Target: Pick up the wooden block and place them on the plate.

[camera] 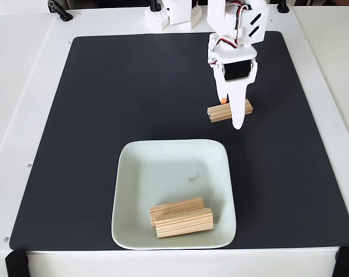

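**Hand down on the third block, two already plated**

Your target is the small rectangular light-pine wooden block [228,110] with grooved faces, lying on the black mat [134,92] just beyond the far right corner of the plate, its long side running roughly left to right in the fixed view. Expect it to be light, stiff and dry: it won't deform, it won't break, and the lengthwise grooves should give the fingers some bite. The one thing to watch is that a block this light can skid or swivel on the mat if one finger reaches it before the other.

The white two-finger hand [231,112] is right over it, fingers pointing down, one long finger crossing the block's right part and a shorter one at its far edge. It looks set astride the short width, which is where you want to hold it, near the middle of its length. It's not actually clenched on the wood, only straddling it.

The pale mint-white square plate [163,161] with rounded corners sits near the front edge of the mat, and two matching pine blocks [181,217] lie side by side, touching, in its front right part. The rest of the plate is bare. Mat and plate rest on the white counter [24,86].
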`<state>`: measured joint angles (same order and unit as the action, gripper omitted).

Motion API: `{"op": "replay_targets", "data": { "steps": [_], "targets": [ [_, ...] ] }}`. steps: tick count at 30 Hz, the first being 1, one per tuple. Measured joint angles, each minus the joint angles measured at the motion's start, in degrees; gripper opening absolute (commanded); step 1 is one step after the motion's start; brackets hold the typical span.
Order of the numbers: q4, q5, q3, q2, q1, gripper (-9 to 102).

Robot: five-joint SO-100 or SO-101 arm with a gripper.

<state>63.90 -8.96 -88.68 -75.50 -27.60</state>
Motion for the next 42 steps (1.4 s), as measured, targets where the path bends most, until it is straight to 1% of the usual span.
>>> {"op": "replay_targets", "data": {
  "steps": [14, 16, 19, 22, 25, 38, 40, 42],
  "targets": [
    [0.0, 0.0, 0.4, 0.8, -0.9, 34],
    [0.0, 0.0, 0.4, 0.8, -0.9, 30],
    [-0.1, 0.0, -0.5, 0.8, -0.8, 20],
    [-0.1, 0.3, -1.0, 0.8, -0.8, 14],
    [-0.1, 0.3, -1.0, 0.8, -0.8, 12],
    [-0.1, 0.3, -1.0, 0.8, -0.8, 11],
    [-0.1, 0.3, -1.0, 0.8, -0.8, 9],
    [-0.1, 0.3, -1.1, 0.8, -0.8, 3]
  ]
}}
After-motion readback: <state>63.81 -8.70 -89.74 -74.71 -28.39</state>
